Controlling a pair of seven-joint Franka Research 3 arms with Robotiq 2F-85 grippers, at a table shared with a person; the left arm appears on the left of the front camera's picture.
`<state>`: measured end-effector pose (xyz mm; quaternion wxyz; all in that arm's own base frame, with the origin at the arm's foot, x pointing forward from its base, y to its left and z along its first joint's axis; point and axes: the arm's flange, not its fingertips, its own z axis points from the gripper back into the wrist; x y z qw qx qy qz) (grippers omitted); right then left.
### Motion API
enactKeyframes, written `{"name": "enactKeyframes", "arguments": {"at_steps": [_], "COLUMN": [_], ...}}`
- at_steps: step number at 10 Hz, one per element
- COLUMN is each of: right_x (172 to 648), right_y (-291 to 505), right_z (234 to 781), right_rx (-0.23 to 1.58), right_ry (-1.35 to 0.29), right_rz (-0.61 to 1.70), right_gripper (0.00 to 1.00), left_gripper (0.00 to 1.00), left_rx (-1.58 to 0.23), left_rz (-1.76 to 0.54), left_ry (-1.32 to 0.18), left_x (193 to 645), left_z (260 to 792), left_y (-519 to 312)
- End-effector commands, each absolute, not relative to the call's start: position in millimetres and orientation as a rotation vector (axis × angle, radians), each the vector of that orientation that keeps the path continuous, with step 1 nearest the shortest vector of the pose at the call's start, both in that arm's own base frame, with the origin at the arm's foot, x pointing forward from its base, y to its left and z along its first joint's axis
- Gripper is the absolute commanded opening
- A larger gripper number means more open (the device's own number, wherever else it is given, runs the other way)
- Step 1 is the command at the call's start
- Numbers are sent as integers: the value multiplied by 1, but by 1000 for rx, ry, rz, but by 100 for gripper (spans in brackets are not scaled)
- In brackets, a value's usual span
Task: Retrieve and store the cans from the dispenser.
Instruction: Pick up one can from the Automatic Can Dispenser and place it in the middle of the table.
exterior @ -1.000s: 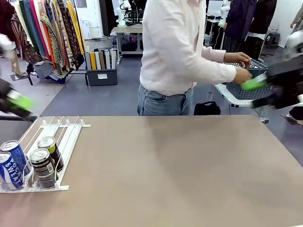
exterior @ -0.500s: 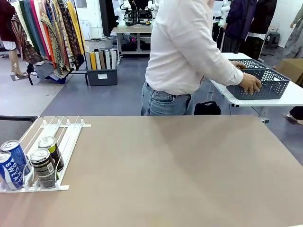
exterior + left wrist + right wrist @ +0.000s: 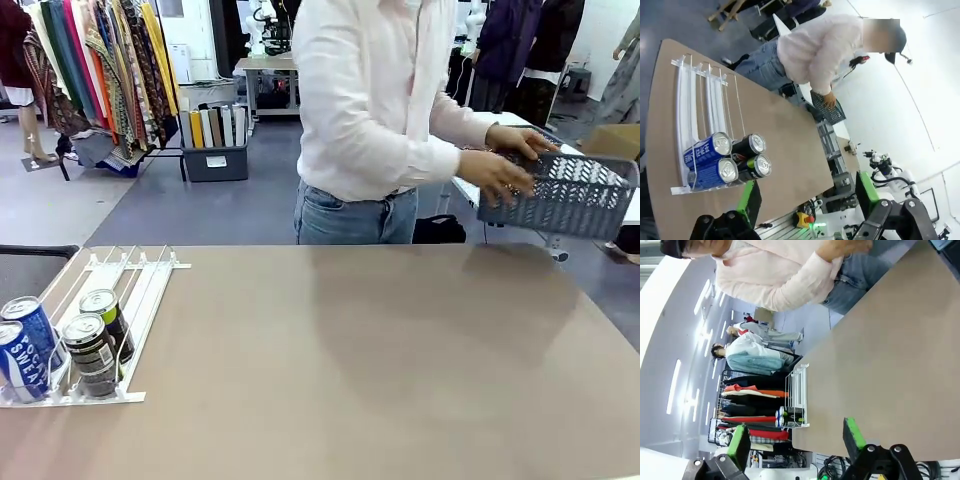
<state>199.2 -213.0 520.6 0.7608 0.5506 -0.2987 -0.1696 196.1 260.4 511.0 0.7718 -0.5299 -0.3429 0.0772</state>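
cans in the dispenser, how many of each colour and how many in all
blue cans: 2
black cans: 2
total: 4

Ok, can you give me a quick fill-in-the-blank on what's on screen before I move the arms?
1. The dispenser holds ___ cans at its near end.
2. Two of them are blue and two are ___.
3. The person's hands hold a grey lattice ___ beyond the table's far edge, to the right.
4. The left gripper and right gripper both stand ___, holding nothing.
Missing words: four; black; basket; open.
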Motion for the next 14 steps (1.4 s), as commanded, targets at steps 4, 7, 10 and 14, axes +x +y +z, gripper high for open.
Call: {"name": "enactKeyframes", "arguments": {"at_steps": [4,7,10,14], "right_x": [196,196,196,196], "right_y": [-210,-210,-210,-210], "right_z": [531,531,531,531], "right_rx": [1204,1204,1204,1204], "right_ry": [-678,-678,-678,-678], "right_rz": [-340,-340,-340,-340], "right_gripper": [100,100,100,100], "left_gripper": [100,100,100,100], "left_rx": [-1150,-939,-536,-17], "left_rz": [136,91,-117,-223], "left_ry": [-746,-526,-223,-149], "left_x": [200,216,278,307], "left_z": [517,559,578,521], "left_y": [261,174,59,-71]}}
